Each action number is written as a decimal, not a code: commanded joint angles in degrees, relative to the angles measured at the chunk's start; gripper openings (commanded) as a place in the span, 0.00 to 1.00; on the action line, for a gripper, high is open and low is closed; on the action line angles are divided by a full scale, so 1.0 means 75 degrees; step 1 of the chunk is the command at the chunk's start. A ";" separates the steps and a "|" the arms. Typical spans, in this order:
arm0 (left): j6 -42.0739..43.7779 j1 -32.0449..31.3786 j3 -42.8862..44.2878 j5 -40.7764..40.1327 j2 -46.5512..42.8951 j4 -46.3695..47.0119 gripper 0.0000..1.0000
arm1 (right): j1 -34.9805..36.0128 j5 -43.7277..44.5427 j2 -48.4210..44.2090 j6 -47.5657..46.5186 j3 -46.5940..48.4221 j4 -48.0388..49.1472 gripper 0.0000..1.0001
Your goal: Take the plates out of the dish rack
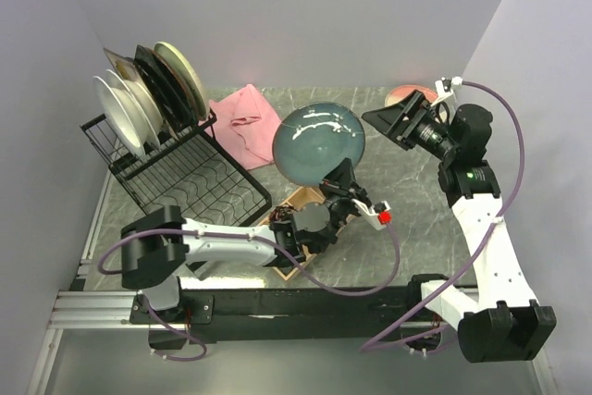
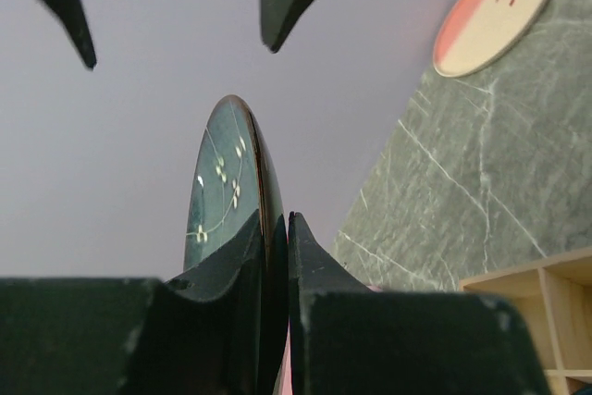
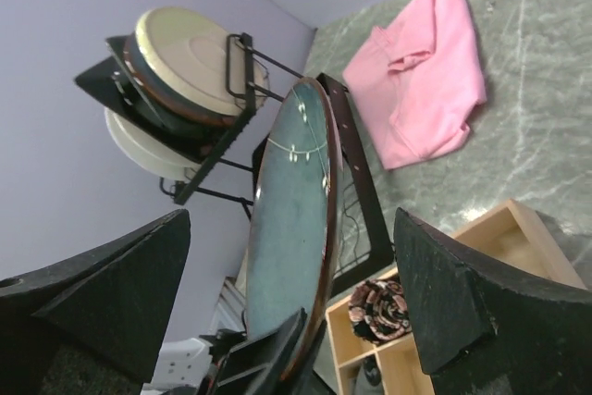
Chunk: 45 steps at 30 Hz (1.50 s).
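Pale lilac walls close in a green-grey marbled tabletop point(image 1: 421, 219), with the dish rack point(image 1: 190, 182) at its far left corner, against the left wall. Several plates point(image 1: 139, 108) stand on edge in the raised back part of the rack: white ones towards the left, dark ones in the middle and a cream-green one at the right. A teal plate point(image 1: 319, 143) is out of the rack and held up above the middle of the tabletop, face up and tilted. The left end effector point(image 2: 280, 238) is pinched narrow on its lower rim, one finger on each face, as the left wrist view shows edge-on. The right end effector point(image 1: 388, 122) hangs just beside the teal plate's right rim with its jaws spread wide, holding nothing and facing the plate. Behind it a pink-cream plate point(image 1: 410, 94) lies flat on the tabletop near the back wall. A pink cloth point(image 1: 248, 122) lies crumpled between the rack and the teal plate, and a wooden compartment tray point(image 1: 301, 201) sits below the held plate, near the left arm
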 commanded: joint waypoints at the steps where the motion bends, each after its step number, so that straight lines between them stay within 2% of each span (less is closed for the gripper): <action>1: 0.1193 -0.0146 0.0275 0.0102 -0.0029 0.2132 0.01 | 0.0218 0.0361 0.0182 -0.0852 0.0193 -0.0567 0.95; 7: 0.1485 -0.0216 0.0030 0.0160 0.0405 0.2870 0.01 | 0.0441 0.0947 0.0430 -0.1087 0.0042 -0.0909 0.89; 10: 0.1580 -0.0263 -0.0029 0.0184 0.0651 0.3081 0.01 | 0.0605 0.0821 0.0535 -0.1087 -0.0017 -0.0698 0.79; 11: 0.1580 -0.0298 -0.0018 0.0195 0.0756 0.3093 0.01 | 0.0675 0.0785 0.0582 -0.1076 -0.0017 -0.0628 0.68; 13: 0.1615 -0.0345 -0.0017 0.0184 0.0850 0.3210 0.01 | 0.0688 0.0796 0.0605 -0.0994 -0.0064 -0.0557 0.53; 14: 0.1650 -0.0368 -0.0006 0.0172 0.0944 0.3234 0.01 | 0.0688 0.0831 0.0594 -0.0970 -0.0087 -0.0487 0.38; 16: 0.1697 -0.0404 0.0029 0.0090 0.1050 0.3280 0.01 | 0.0699 0.0866 0.0570 -0.0982 -0.0099 -0.0487 0.24; 17: 0.1766 -0.0415 0.0018 0.0055 0.1131 0.3315 0.01 | 0.0688 0.0855 0.0570 -0.0993 -0.0099 -0.0475 0.05; 18: 0.1790 -0.0427 0.0018 -0.0015 0.1179 0.3374 0.01 | 0.0699 0.0832 0.0593 -0.0982 -0.0111 -0.0475 0.00; 20: 0.1895 -0.0451 0.0018 -0.0085 0.1272 0.3573 0.01 | 0.0688 0.0669 0.0652 -0.0970 -0.0134 -0.0370 0.00; 21: 0.1908 -0.0462 0.0029 -0.0155 0.1296 0.3632 0.05 | 0.0699 0.0586 0.0687 -0.0889 -0.0158 -0.0300 0.00; 23: 0.1850 -0.0474 0.0006 -0.0215 0.1308 0.3668 0.20 | 0.0688 0.0480 0.0722 -0.0725 -0.0322 0.0003 0.00; 24: 0.1803 -0.0486 -0.0006 -0.0238 0.1296 0.3633 0.40 | 0.0688 0.0422 0.0711 -0.0538 -0.0392 0.0133 0.00; 29: 0.1521 -0.0486 -0.0041 -0.0379 0.1261 0.3362 0.57 | 0.0676 0.0339 0.0664 -0.0022 -0.0662 0.0848 0.00; 30: 0.1521 -0.0497 -0.0041 -0.0390 0.1273 0.3398 0.66 | 0.0676 0.0339 0.0641 0.0130 -0.0720 0.0884 0.00; 33: 0.1451 -0.0509 -0.0099 -0.0461 0.1284 0.3574 0.80 | 0.0664 0.0479 0.0547 0.0388 -0.0814 0.1294 0.00; 35: 0.1194 -0.0568 -0.0076 -0.0507 0.1261 0.3481 0.84 | 0.0653 0.0632 0.0570 0.0482 -0.0849 0.1481 0.00; 39: 0.0561 -0.0603 -0.0123 -0.0589 0.1191 0.3199 0.99 | 0.0618 0.0562 0.0792 0.0822 -0.0896 0.2067 0.00; 42: -0.0024 -0.0650 -0.0205 -0.0695 0.1027 0.3070 1.00 | 0.0547 0.0632 0.1073 0.0835 -0.0733 0.2267 0.00; 45: -0.1311 -0.0697 -0.0124 -0.0707 0.0653 0.2054 0.99 | 0.0454 0.0888 0.1401 0.0858 -0.0335 0.2384 0.00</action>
